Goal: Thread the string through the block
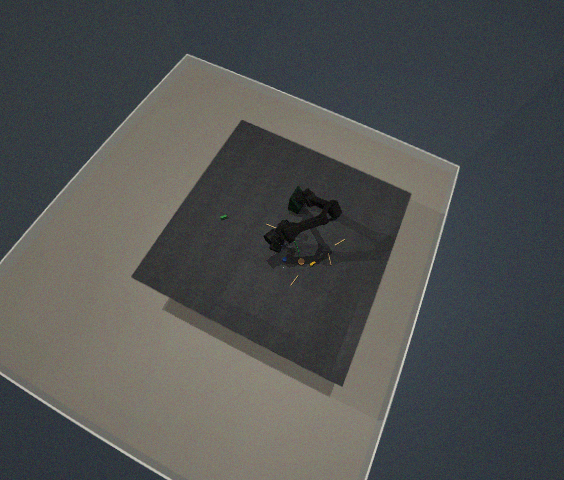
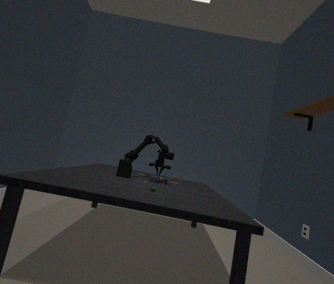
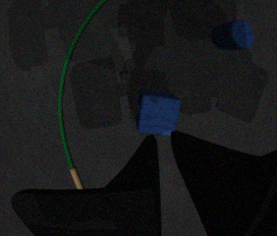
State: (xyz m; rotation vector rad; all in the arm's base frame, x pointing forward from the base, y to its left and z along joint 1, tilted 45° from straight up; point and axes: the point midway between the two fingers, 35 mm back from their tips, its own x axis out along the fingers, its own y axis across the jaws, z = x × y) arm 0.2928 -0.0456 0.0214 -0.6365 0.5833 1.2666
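Note:
In the wrist view my gripper (image 3: 162,140) is shut, with only a thin bare slit between the dark fingers. Nothing shows between them. The green string (image 3: 66,88) curves down the left side to the thin wooden stick (image 3: 75,179). The rest of the stick is hidden under my left finger. A blue cube (image 3: 159,114) lies just beyond my fingertips, and no hole shows on it. In the top and exterior views my gripper (image 1: 278,251) (image 2: 160,174) points down just above the table. The round wooden button (image 1: 301,261) lies beside it.
A blue cylinder (image 3: 234,34) lies at the upper right of the wrist view. A small green block (image 1: 223,217) (image 2: 153,189) lies apart to the left. A yellow piece (image 1: 312,263) and loose sticks (image 1: 293,280) (image 1: 339,241) (image 1: 270,225) lie around the arm. The arm's base (image 1: 298,198) stands behind.

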